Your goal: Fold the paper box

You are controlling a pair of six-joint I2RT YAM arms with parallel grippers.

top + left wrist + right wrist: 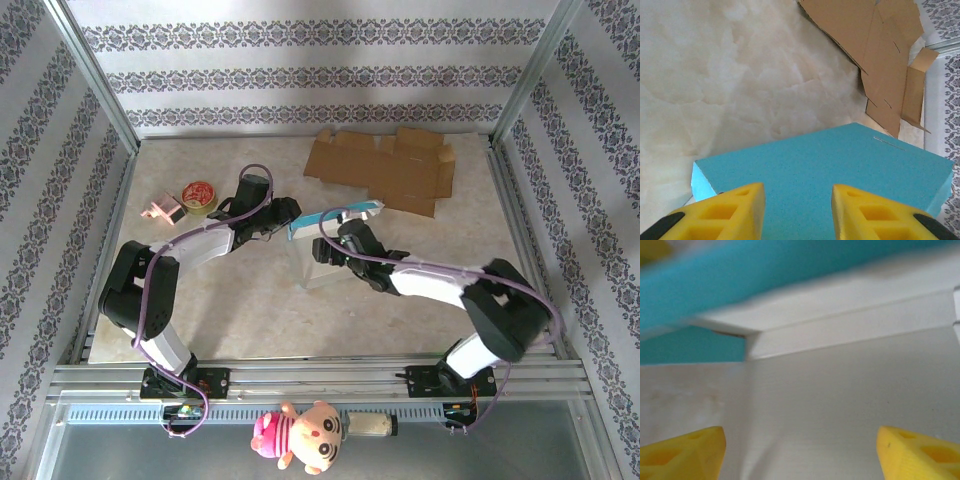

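Paper box (312,268) stands near the middle of the pale table (250,320) in the top external view, with its white body low and a turquoise flap (335,217) raised over it. The left gripper (287,216) is at the left end of this flap and the right gripper (335,247) is over the middle of the box, just in front of the flap. Whether either one touches the box I cannot tell from above. A flat brown cardboard (385,170) lies behind the box, close to it. A tape roll (198,195) and a small pink object (160,210) lie at the left side. A plush doll (300,435) sits in front of the arm bases.

From the left wrist, the left gripper (797,210) has its two yellow fingers (735,210) parted by a moderate gap. The turquoise face of the paper box (840,170) shows through this gap and nothing is clamped between them. The brown cardboard (880,60) lies beyond on the table.

From the right wrist, the right gripper (800,455) is spread wide and holds nothing. Its yellow fingertips (685,452) are at the two lower corners. Just in front of it is the white inner wall of the paper box (840,405), with the turquoise flap (765,275) above.
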